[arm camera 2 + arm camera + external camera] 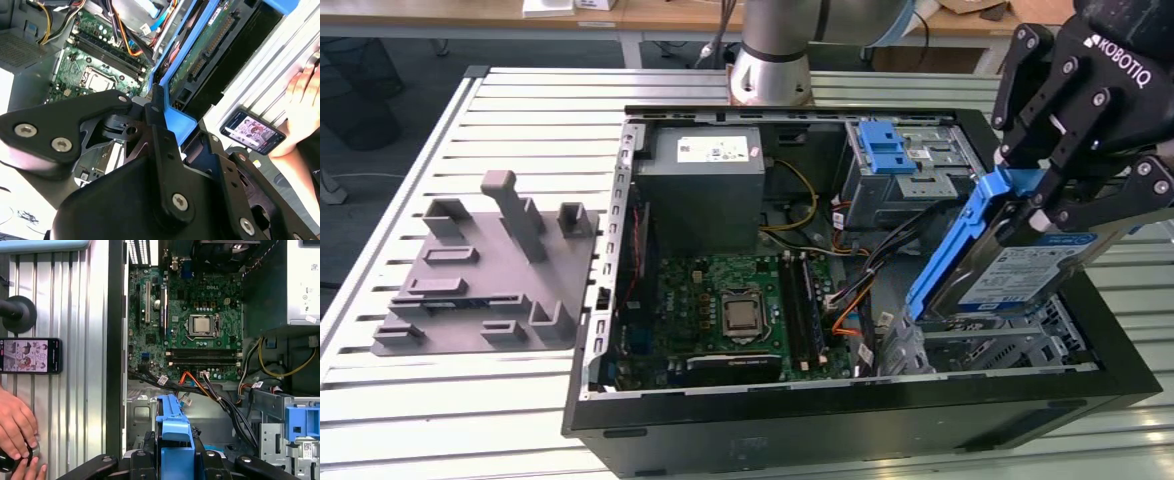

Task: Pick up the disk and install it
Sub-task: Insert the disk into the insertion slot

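Disk [1034,275] sits in my gripper [1074,212], the fingers [1118,195] closed narrow on its blue bracket [961,250]. It hangs tilted, label toward the near side, over the near corner of the open case [854,405] on the exterior view's right. Its lower end is down at the bare metal bay [994,335] there; I cannot tell whether they touch. In both wrist views I see the bracket's blue end between the black finger links, with the motherboard [192,325] beyond it.

Farther back in the case stand the grey power supply [700,190] and, to its right in the exterior view, the blue-latched drive cage [907,165]. On the slatted table [480,410], well apart on the exterior view's left, lies a grey fixture plate [480,280]. In the first wrist view a phone [30,356] lies on the table outside the case, and a person's hand [15,427] rests near it.
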